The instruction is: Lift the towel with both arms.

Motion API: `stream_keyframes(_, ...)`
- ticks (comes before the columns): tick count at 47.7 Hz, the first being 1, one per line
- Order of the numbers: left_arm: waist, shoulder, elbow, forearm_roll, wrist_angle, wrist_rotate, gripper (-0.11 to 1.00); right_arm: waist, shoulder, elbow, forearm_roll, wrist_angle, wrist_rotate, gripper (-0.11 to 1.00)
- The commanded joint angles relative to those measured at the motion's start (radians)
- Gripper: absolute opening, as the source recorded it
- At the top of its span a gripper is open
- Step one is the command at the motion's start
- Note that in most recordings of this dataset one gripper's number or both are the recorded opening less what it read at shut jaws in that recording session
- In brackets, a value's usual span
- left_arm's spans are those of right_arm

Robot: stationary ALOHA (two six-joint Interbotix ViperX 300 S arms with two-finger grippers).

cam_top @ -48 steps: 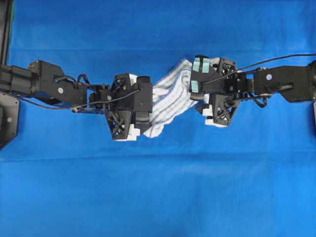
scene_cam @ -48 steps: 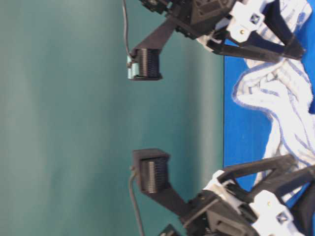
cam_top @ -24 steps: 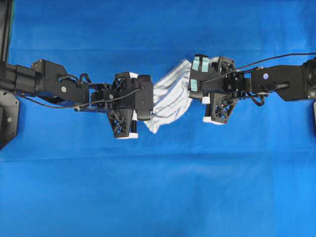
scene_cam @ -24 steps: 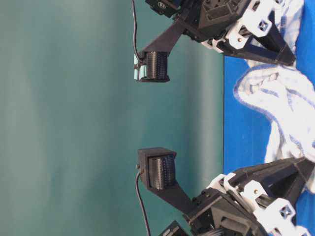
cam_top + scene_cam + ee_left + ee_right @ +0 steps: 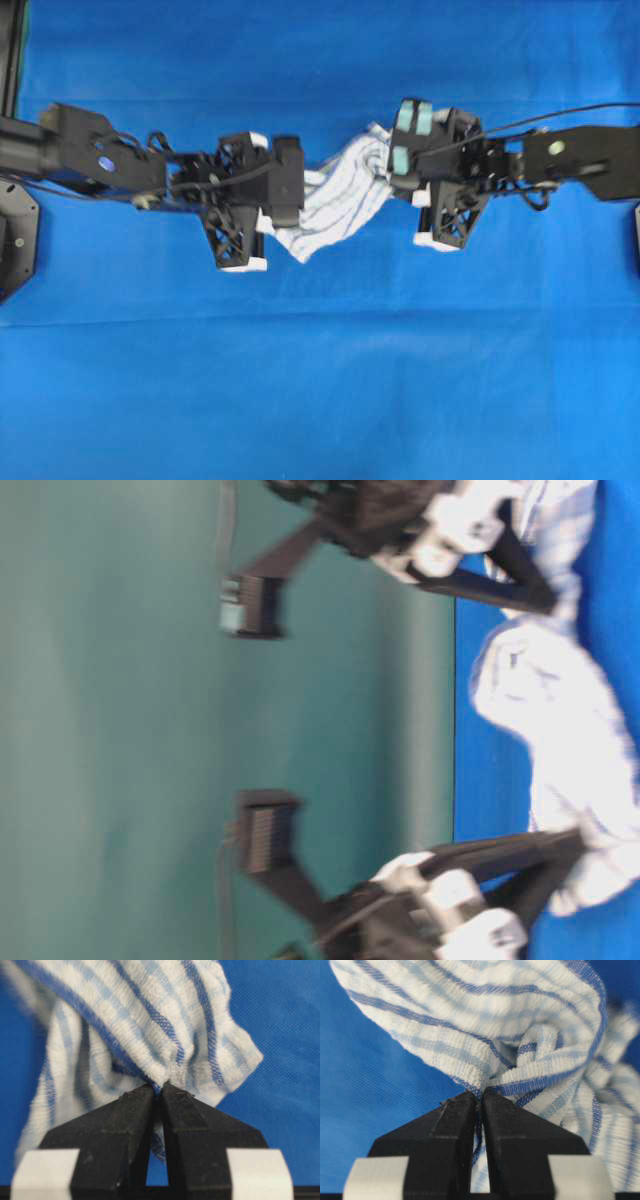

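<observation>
The white towel (image 5: pixel 335 198) with blue and grey stripes hangs bunched between my two grippers, above the blue tablecloth (image 5: pixel 320 380). My left gripper (image 5: pixel 282 218) is shut on the towel's left end; in the left wrist view its jaws (image 5: pixel 160 1085) pinch a fold of the towel (image 5: pixel 150 1020). My right gripper (image 5: pixel 400 185), on the arm with teal patches, is shut on the right end; its jaws (image 5: pixel 480 1092) pinch a striped fold (image 5: pixel 520 1025). In the blurred table-level view the towel (image 5: pixel 560 710) sags between the right gripper (image 5: pixel 548 602) and the left gripper (image 5: pixel 578 837).
The blue tablecloth covers the whole table under both arms. A plain green wall (image 5: pixel 120 730) stands behind the table. A black mount (image 5: pixel 15 245) sits at the left edge of the overhead view.
Both grippers have risen with the towel pinched in them. The towel has come up off the tablecloth and drawn into a tighter bunch. The view is blurred by motion.
</observation>
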Motion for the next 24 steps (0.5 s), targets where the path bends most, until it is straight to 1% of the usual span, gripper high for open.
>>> stream_keyframes(1,0.020,-0.115,-0.014,0.000,0.071,-0.002,0.03,0.002,-0.110,-0.029,0.003,0.037,0.003,0.07)
stream_keyframes(13,0.081,-0.328,-0.037,0.000,0.181,0.000,0.03,0.002,-0.321,-0.121,0.003,0.175,0.003,0.07)
stream_keyframes(18,0.094,-0.397,-0.077,0.000,0.235,0.008,0.03,0.003,-0.368,-0.173,0.003,0.230,-0.002,0.07)
stream_keyframes(24,0.097,-0.466,-0.149,0.006,0.310,0.012,0.03,0.003,-0.407,-0.253,-0.002,0.305,-0.009,0.07)
